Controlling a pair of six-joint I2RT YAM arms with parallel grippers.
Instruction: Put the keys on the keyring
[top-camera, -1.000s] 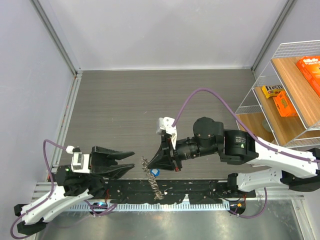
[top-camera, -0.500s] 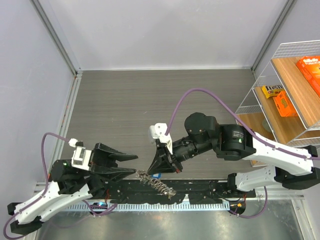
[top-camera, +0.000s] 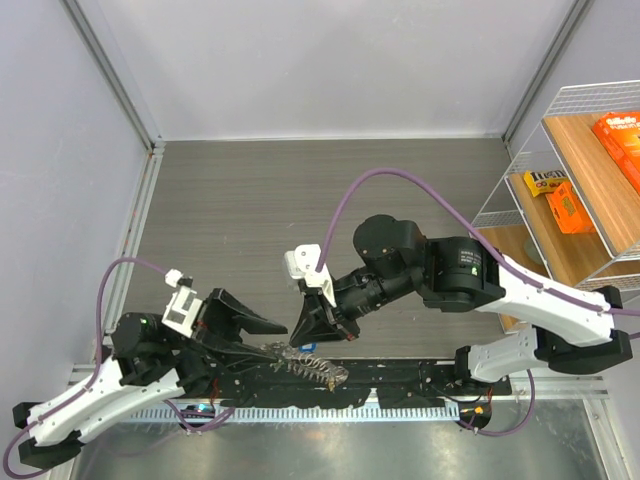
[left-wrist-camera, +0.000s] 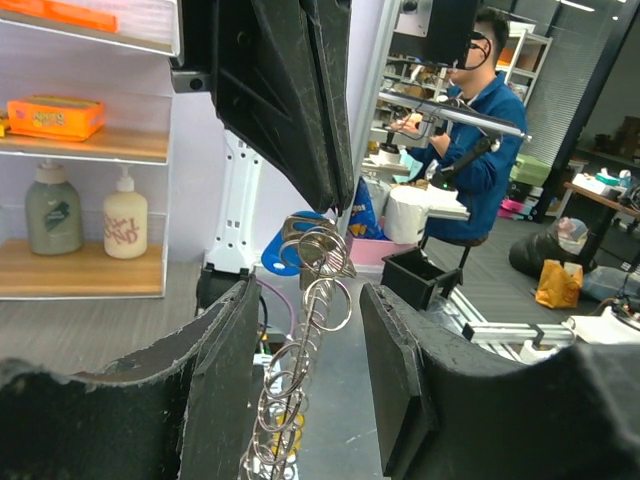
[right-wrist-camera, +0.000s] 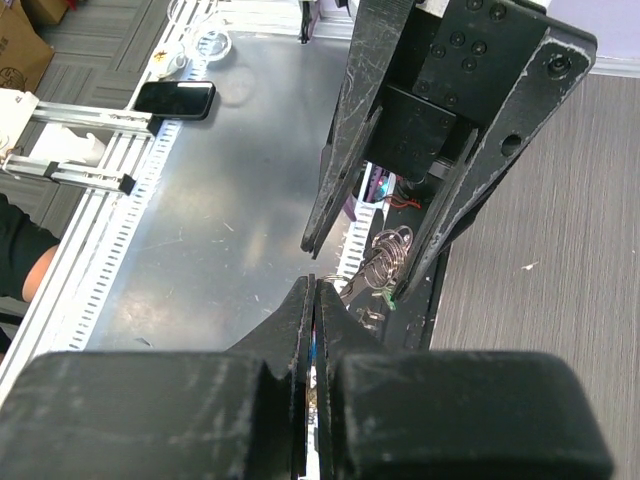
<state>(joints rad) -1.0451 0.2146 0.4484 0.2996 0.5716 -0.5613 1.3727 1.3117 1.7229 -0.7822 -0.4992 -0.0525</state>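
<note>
The grey wood-grain counter (top-camera: 250, 220) stretches away beyond both hands, and a wire shelf rack (top-camera: 560, 200) stands far out past the right arm's elbow side. The right hand (top-camera: 303, 343) points mostly left, toward the left hand. Its two fingers are pressed flat together with no visible gap, and their tip pinches the top end of the keyring (left-wrist-camera: 318, 300). The left hand (top-camera: 275, 338) faces it from the other side, nearly tip to tip. Its fingers are partly open with nothing gripped between them. The keyring hangs from the right hand's tip and runs down through the gap between the left hand's two fingers. In the left wrist view it passes close beside one finger, though whether it touches cannot be told. It shows there edge-on, as a string of overlapping silver loops. A blue key head (left-wrist-camera: 283, 255) sits just behind the top loops, right under the right hand's tip. A green bit (right-wrist-camera: 385, 297) shows at the loops' lower end, by a left fingertip, too small to identify
</note>
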